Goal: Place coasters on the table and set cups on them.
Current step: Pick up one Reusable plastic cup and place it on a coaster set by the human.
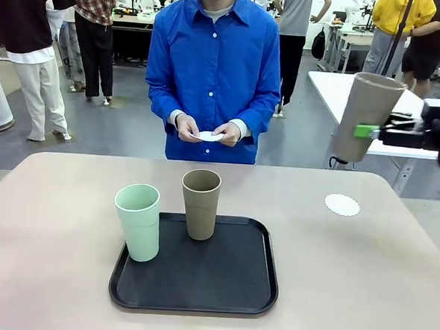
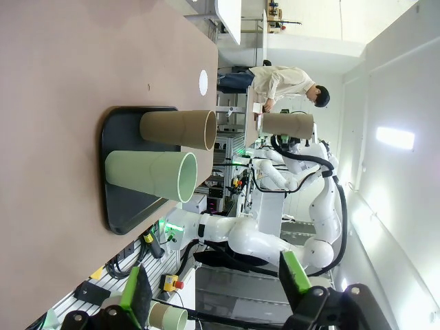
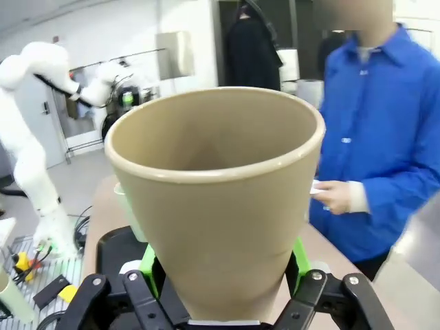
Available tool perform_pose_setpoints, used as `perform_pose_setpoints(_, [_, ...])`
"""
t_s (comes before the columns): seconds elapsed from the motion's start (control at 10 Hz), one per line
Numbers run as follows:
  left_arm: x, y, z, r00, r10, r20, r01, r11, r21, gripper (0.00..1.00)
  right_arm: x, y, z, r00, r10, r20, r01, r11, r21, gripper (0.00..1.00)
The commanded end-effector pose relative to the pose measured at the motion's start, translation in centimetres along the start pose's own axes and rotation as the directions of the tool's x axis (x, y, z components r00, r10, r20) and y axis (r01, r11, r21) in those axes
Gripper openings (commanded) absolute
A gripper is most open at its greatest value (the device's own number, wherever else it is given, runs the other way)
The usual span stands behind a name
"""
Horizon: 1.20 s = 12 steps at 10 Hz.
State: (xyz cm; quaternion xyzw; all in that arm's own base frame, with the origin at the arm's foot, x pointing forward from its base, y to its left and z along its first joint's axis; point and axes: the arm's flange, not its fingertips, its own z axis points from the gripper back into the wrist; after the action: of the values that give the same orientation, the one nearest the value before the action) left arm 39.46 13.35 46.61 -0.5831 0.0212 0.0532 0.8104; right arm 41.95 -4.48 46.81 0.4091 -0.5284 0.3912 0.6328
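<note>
Right end effector holds taupe cup aloft — coaster (lacy) on table.

- Grey floor, smooth and evenly lit.
- White table at the right, workbenches behind.
- People standing at the back.
- White wall with a bright panel.

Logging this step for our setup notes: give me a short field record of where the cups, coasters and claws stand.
right claw: shut on held taupe cup, raised at the right
left claw: open, empty
tray: holds second taupe cup and mint cup
placed coaster: bare, on the table, right side
person: holds white coaster in both hands
cups on coasters: none
</note>
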Motion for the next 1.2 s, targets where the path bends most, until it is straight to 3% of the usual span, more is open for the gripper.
perform_pose_setpoints(0.0, [-0.1,-0.1,0.2,1.0,-0.01,-0.002,0.01,1.0,-0.007,1.0,-0.2,-2.2,2.2,0.999,-0.033,-0.004,0.033,0.997,-0.075,0.83])
perform_pose_setpoints(0.4, [-0.1,-0.1,0.2,1.0,-0.01,-0.002,0.01,1.0,-0.007,1.0,-1.5,-6.2,6.2,0.995,-0.063,-0.071,0.05,0.983,-0.176,0.83])
perform_pose_setpoints(1.0, [-0.1,-0.1,0.2,1.0,-0.01,-0.002,0.01,1.0,-0.007,1.0,-2.3,-6.1,6.1,0.996,-0.053,-0.07,0.04,0.984,-0.171,0.83])
perform_pose_setpoints(1.1, [-0.1,-0.1,0.2,1.0,-0.01,-0.002,0.01,1.0,-0.007,1.0,-4.2,-5.8,3.1,0.989,-0.001,-0.146,-0.021,0.988,-0.152,0.83])
